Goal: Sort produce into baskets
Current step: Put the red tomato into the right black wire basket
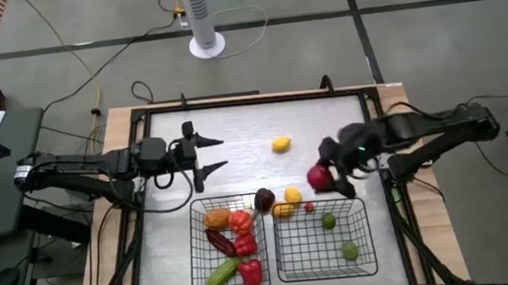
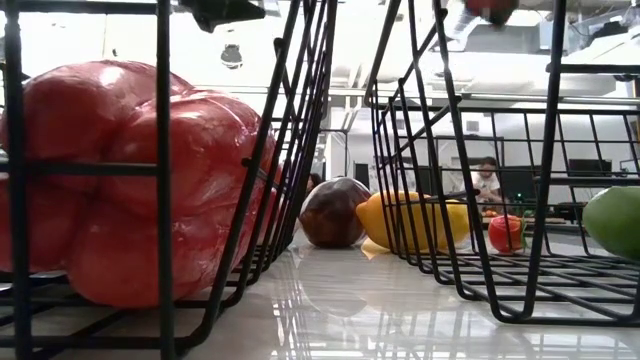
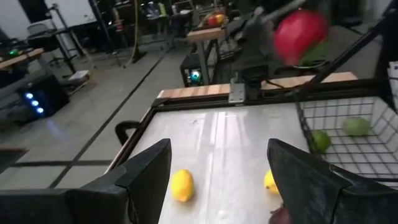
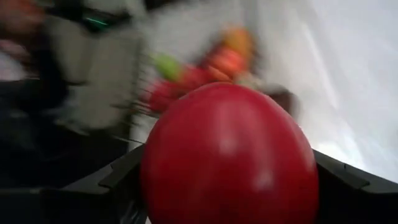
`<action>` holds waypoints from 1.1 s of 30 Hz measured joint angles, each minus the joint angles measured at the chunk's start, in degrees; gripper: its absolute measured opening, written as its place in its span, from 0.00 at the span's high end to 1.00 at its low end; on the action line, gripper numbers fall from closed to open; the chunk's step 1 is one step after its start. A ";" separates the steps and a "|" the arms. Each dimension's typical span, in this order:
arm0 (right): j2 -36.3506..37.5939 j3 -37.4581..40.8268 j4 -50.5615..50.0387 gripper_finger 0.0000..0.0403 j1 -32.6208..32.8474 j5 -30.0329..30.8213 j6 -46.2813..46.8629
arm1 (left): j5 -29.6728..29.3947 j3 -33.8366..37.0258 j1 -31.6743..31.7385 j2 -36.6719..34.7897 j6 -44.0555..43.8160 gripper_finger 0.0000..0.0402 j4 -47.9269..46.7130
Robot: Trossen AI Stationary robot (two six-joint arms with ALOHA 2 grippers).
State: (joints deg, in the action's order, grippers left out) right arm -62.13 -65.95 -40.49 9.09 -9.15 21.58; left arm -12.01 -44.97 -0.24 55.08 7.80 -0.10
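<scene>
Two black wire baskets stand at the table's near edge. The left basket (image 1: 229,246) holds red peppers, an orange piece and a green cucumber. The right basket (image 1: 325,240) holds two limes (image 1: 328,220); a small tomato (image 1: 309,207) lies just beyond it. My right gripper (image 1: 324,179) is shut on a round red fruit (image 1: 318,176) above the right basket's far left corner. My left gripper (image 1: 214,154) hovers open over the table's far left, touching nothing. A lemon (image 1: 281,144) lies mid-table. A dark purple piece (image 1: 264,199) and two yellow pieces (image 1: 293,194) lie just beyond the baskets. My right gripper pinches the round red fruit between its two fingers (image 4: 121,180), one on each of its opposite sides (image 4: 155,168). The fingers come from the table's right side, slanting down. The fruit (image 3: 300,34) is lifted clear of the table and the basket.
Bare tabletop (image 1: 234,126) lies between the two grippers and along the far edge. A raised black frame (image 1: 250,98) borders the table. A white fan base (image 1: 207,45) stands on the floor beyond it. Cables trail there.
</scene>
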 joint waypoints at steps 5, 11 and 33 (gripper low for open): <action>0.83 0.00 6.30 0.16 7.09 0.39 0.86 | -0.41 0.00 -1.06 -0.04 0.71 0.37 0.15; -3.77 0.02 6.27 0.16 9.69 6.25 2.97 | -0.22 0.00 -1.03 -0.04 0.95 0.37 0.94; -18.78 0.07 6.70 0.16 11.57 -1.55 4.36 | 0.73 0.00 -1.03 -0.02 0.94 0.37 0.87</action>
State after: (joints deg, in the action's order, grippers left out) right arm -80.92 -65.89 -33.79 20.67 -10.70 25.93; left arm -11.28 -44.97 -1.28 55.07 8.73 0.78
